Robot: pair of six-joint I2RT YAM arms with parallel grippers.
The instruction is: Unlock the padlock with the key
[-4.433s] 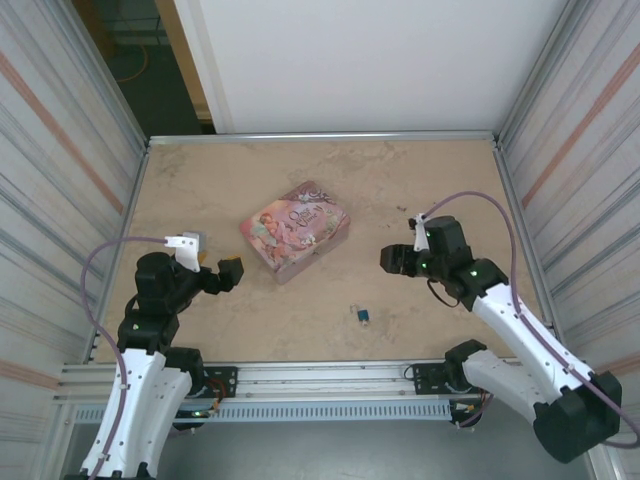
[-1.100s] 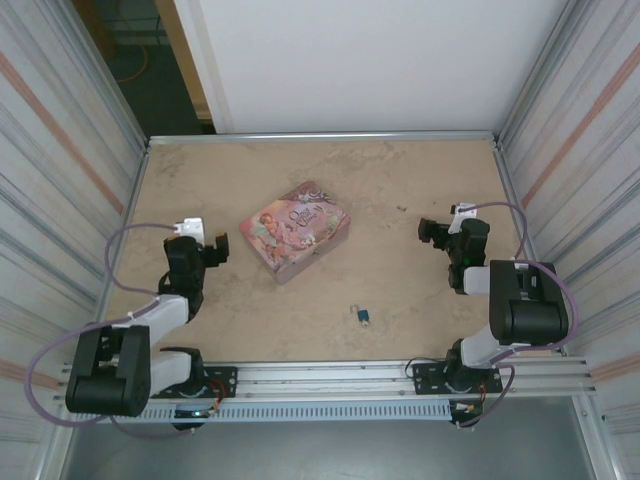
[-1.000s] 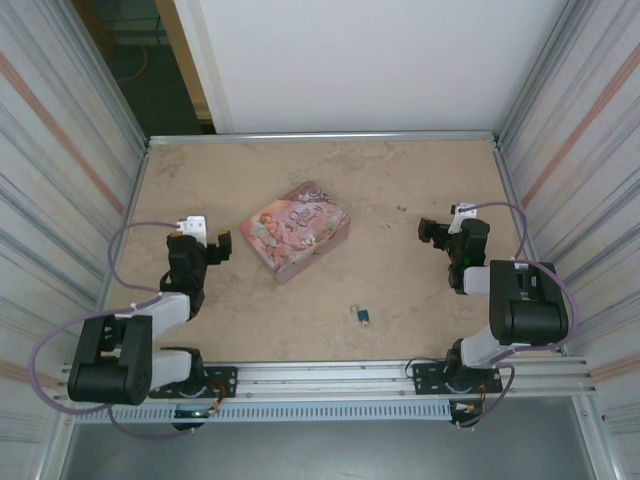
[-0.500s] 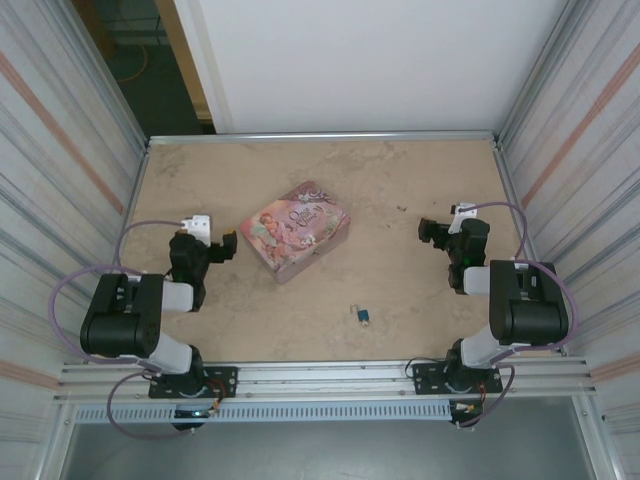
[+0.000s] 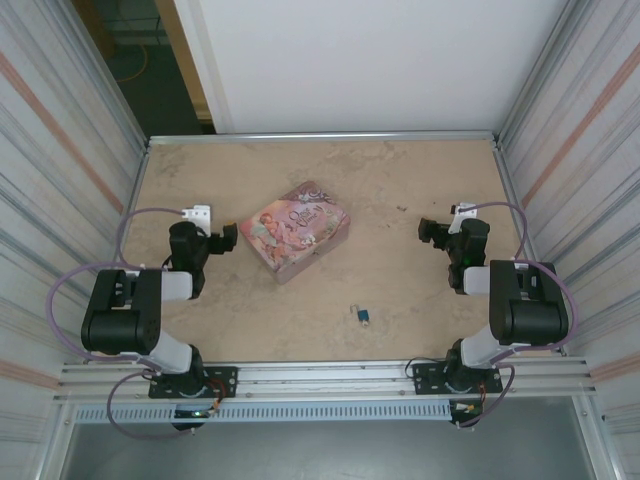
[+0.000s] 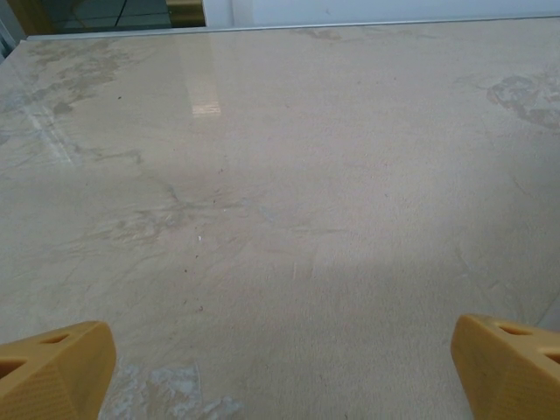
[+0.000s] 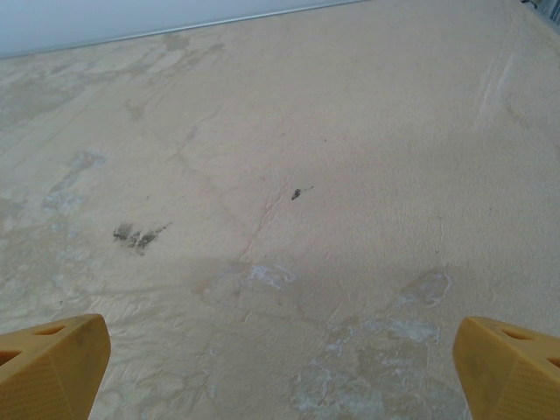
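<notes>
Padlock (image 5: 362, 317) lies nearward and left of the spread right gripper (image 5: 428, 232); the spread left gripper (image 5: 228, 238) stands farther off.

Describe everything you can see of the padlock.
The padlock is tiny: blue body, silvery metal-looking shackle. It lies on the beige table near the near edge, apart from the pink tin, which sits farther back and left. Only the table touches it. Whether it is locked is too small to tell.

key (image 5: 354, 310) a tiny speck, fingertips (image 6: 54, 372) edge-cropped
</notes>
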